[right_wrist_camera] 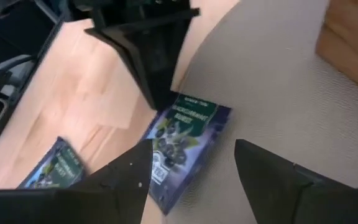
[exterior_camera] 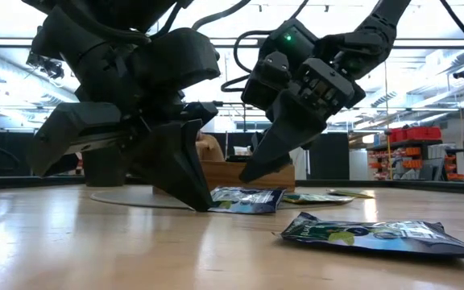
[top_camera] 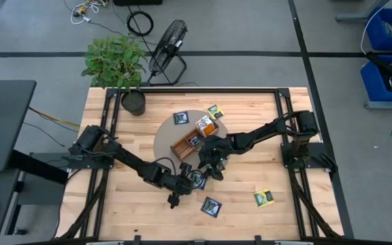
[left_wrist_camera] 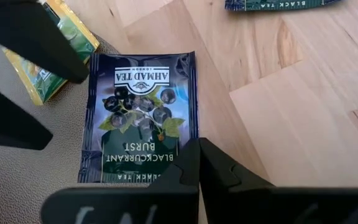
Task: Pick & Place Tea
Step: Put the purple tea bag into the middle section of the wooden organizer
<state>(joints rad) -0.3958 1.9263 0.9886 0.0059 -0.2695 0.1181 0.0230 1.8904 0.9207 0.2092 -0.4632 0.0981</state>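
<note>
The tea I am after is a dark navy, flat, nearly square foil packet (left_wrist_camera: 138, 118) printed with blackcurrants. It lies face up across the rim of the round grey-beige mat (top_camera: 169, 136), part on the mat and part on the bare wood just outside it, on the side of the mat away from the brown wooden compartment tray (top_camera: 182, 145). My left claw (left_wrist_camera: 199, 146) is clenched on nothing, its two tips pressed together at the packet's nearer edge; I cannot tell whether they bear down on the foil or only meet it. My right claw (right_wrist_camera: 192, 146) is partly open and hangs just above the same packet, one finger to either side. I judge the packet to be very light, thin and limp, with a slick skin. It will likely skate over the mat if nudged, and it offers nothing to grip from above while it lies flat. The crimped border is the stiffest part, so I would take it there, one finger slid under a lifted edge and the other on top, rather than squeezing the soft middle where the bag sits. It is a little longer than wide, and its long axis seems to run roughly along the mat's rim. The brand heading points away from my left tips and the flavour name is next to them. A yellow-green packet (left_wrist_camera: 48, 74) lies on the mat close beside it, and another navy packet (top_camera: 211, 205) rests well off the mat.
</note>
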